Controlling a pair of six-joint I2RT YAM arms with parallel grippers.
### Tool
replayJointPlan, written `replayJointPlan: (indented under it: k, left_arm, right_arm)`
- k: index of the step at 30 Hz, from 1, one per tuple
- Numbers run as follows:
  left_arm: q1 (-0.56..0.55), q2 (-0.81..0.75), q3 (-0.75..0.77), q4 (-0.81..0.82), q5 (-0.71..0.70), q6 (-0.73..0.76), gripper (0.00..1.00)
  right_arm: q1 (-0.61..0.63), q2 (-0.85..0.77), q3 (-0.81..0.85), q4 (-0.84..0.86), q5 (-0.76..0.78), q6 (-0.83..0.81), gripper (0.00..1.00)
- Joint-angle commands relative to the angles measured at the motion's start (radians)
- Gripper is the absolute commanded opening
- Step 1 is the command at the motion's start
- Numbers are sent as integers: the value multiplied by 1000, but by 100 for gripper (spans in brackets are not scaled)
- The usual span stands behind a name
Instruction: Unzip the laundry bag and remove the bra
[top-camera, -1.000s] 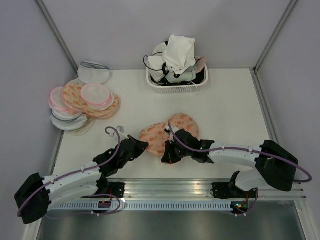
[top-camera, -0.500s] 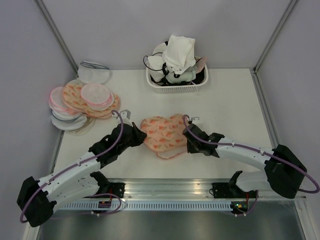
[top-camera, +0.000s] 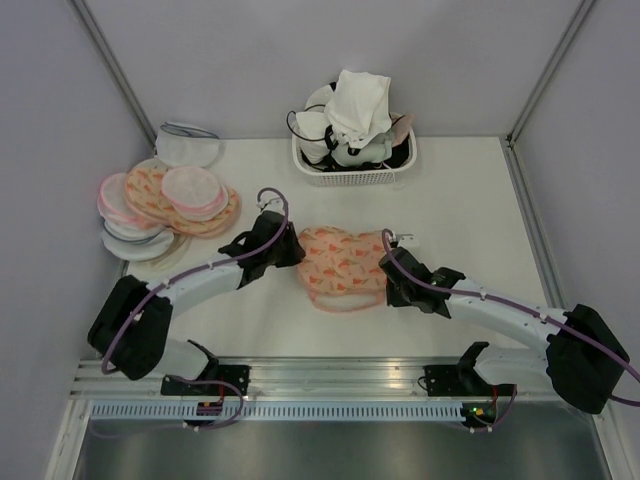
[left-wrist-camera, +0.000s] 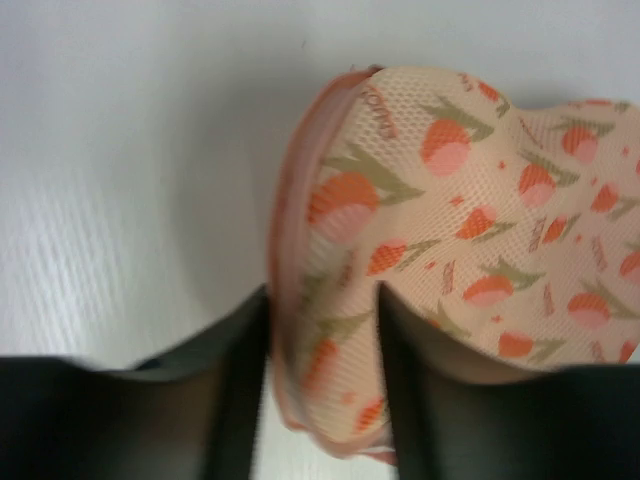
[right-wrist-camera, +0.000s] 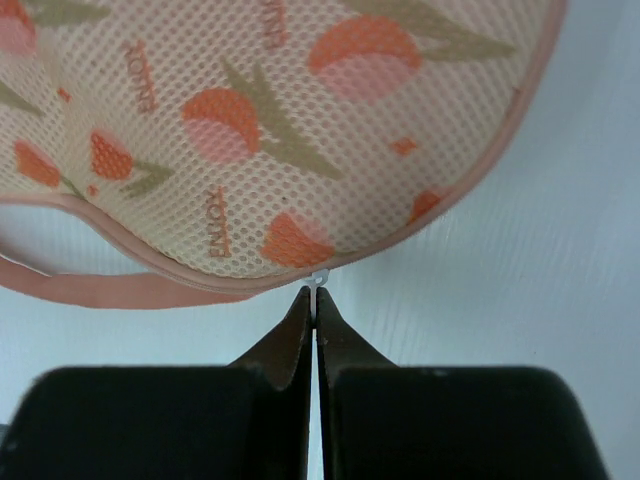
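The laundry bag (top-camera: 340, 265), peach mesh with orange flower print and pink zip edging, lies flat at the table's middle. My left gripper (top-camera: 292, 250) is at its left end. In the left wrist view the left gripper (left-wrist-camera: 322, 385) stands open, with the bag's (left-wrist-camera: 450, 200) pink-edged rim between the fingers (left-wrist-camera: 235, 390). My right gripper (top-camera: 388, 276) is at the bag's right end. The right wrist view shows this gripper (right-wrist-camera: 315, 300) shut on the small white zip pull (right-wrist-camera: 319, 280) at the edge of the bag (right-wrist-camera: 250, 130). The bra is hidden.
A white basket (top-camera: 352, 178) heaped with white and dark garments stands at the back centre. A pile of similar peach and white-pink pouches (top-camera: 165, 205) lies at the back left. Grey walls close in the table on three sides.
The left arm has reached further from its base; the right has drawn back to the right. The bag has been drawn out flatter and shifted away from the near edge. The left gripper's jaws have come apart.
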Motion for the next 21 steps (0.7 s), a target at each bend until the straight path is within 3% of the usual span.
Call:
replayJointPlan:
  k: [1,2,4,5,9,10,13,18,21]
  left_arm:
    - [9,112,136,142,5,53,60]
    - [9,126,157,86,-15,31,75]
    - [9,114,187,42,-39,-24,94]
    - [9,94,177,22,-61,-44,98]
    - [4,-60,32,-1,-92,-142,100]
    - [3,-102,1,-2,-63,-176,100]
    - [-17,-241,-126,2,16,-256,100]
    - [-68,-380,-301,63,144,-407,100]
    - [-109,-385,-353,123,160,-475,100]
  right_arm:
    - [-5,-25,-24,33,-108,-24,0]
    - [-4,-27,-32,49,-122,-24,0]
    - [-4,-28,-37,56,-159,-22,0]
    - [-4,-31,-47,87,-189,-27,0]
    - [-2,-38,-78,219,-395,-48,1]
    - [-4,-38,-92,262,-527,-58,0]
    - [4,-7,-94,423,-717,-55,0]
    - [61,77,-35,558,-815,-78,0]
    - [85,128,2,576,-823,-93,0]
